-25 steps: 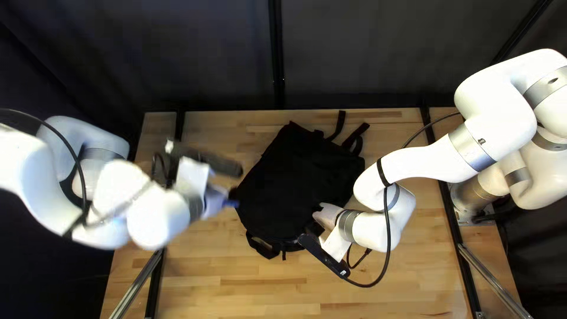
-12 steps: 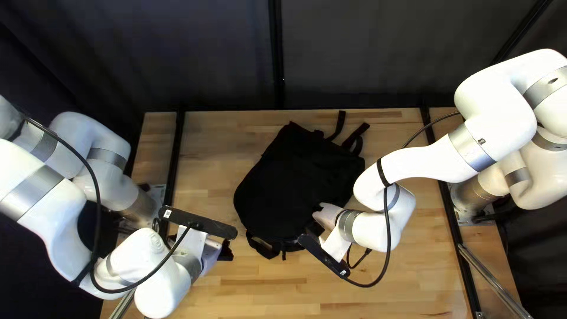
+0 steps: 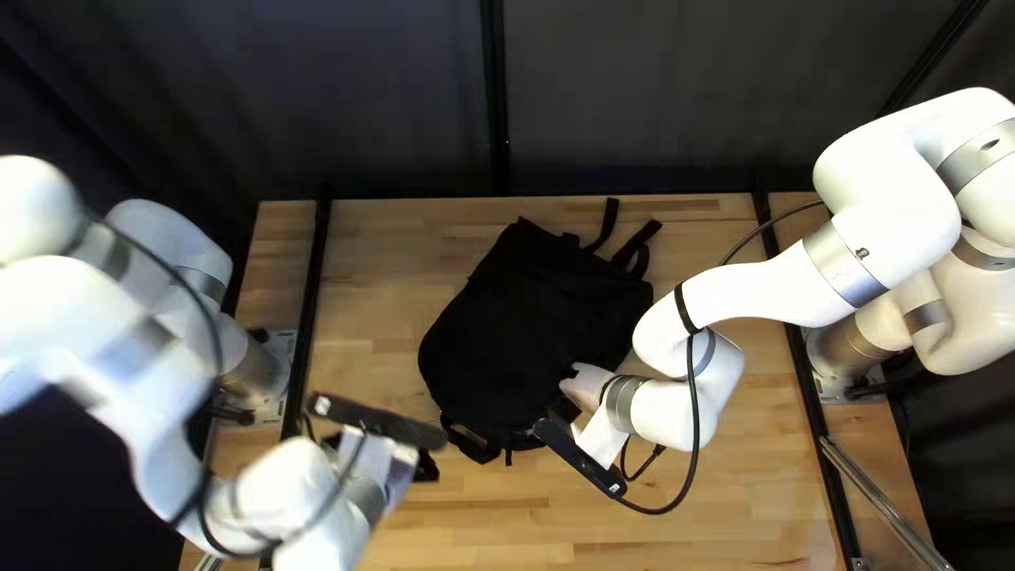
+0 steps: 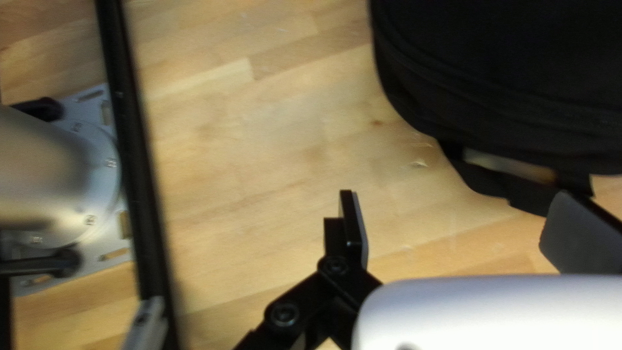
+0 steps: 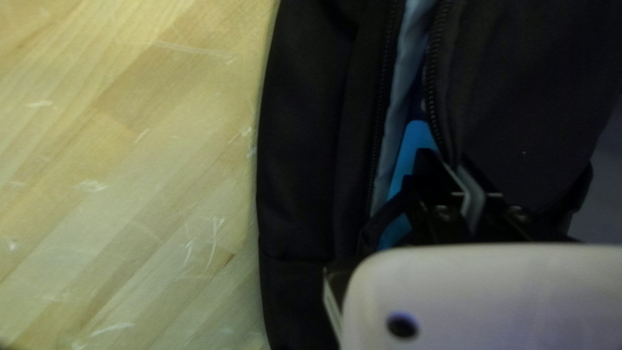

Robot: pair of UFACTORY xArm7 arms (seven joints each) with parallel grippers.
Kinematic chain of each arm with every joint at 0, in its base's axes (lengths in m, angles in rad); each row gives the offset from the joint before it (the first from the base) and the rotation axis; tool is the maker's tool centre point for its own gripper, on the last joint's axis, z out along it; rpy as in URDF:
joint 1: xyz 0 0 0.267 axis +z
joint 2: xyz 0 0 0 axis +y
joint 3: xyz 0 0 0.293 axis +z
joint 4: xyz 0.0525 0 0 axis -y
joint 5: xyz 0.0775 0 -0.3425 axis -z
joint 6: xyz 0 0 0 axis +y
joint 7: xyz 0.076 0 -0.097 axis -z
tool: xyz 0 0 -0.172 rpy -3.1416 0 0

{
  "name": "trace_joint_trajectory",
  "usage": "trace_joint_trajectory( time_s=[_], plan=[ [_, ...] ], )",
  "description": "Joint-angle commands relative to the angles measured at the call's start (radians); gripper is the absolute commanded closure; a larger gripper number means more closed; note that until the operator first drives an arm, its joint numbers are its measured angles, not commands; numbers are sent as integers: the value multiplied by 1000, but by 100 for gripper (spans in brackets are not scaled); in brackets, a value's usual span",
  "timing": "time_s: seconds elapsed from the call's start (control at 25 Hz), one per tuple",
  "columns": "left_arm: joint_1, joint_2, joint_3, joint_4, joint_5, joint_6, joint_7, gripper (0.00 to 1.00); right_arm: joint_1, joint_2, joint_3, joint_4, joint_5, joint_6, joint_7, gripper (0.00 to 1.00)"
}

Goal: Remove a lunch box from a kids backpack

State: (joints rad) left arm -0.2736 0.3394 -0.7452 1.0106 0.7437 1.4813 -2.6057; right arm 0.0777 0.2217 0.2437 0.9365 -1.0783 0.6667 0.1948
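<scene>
Backpack (image 3: pixel 529 317), black, one, lying on the wooden surface (image 3: pixel 476 529) at the middle of the top left view. Straps (image 3: pixel 634 249) extend from its end nearer the curtain (image 3: pixel 634 95).

Opening (image 5: pixel 405 84), zippered, parted, with pale grey-blue lining showing. Blue item (image 5: pixel 414 139), partly covered, within that opening, just beside the right claw (image 3: pixel 582 386); whether it is the lunch box cannot be told.

Right claw (image 5: pixel 459 170), seen in its wrist view: clenched, grasping the zippered edge of the backpack's flap (image 5: pixel 518 84). Surface visible alongside the backpack.

Left claw (image 3: pixel 428 467), one, over the surface, near the backpack's lower left end in the top left view; left arm (image 3: pixel 285 492) blurred. In the left wrist view the left claw (image 4: pixel 460 220) is released, fingers well apart, with wood grain showing between them. Backpack's rounded end and a dark strap (image 4: pixel 483 178) lie ahead of the claw, near one finger (image 4: pixel 580 236). Black rail (image 4: pixel 133 162) and metal base plate (image 4: pixel 103 146) stand off on the opposite side, the plate under a silver arm base (image 4: pixel 45 175).
</scene>
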Motion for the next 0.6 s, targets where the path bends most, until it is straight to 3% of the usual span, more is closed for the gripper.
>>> trace_joint_trajectory(
  time_s=[0.04, 0.2, 0.6],
  plan=[
    [-75, 109, 31, 63, 69, 34, -95, 0, 0, 0, 0, 0, 0, 0, 0, 100],
    [-103, 182, 73, 105, 146, 27, -138, 0, 0, 0, 0, 0, 0, 0, 0, 100],
    [-50, 228, 150, 121, 299, -71, -129, 0, 0, 0, 0, 0, 0, 0, 0, 100]
  ],
)
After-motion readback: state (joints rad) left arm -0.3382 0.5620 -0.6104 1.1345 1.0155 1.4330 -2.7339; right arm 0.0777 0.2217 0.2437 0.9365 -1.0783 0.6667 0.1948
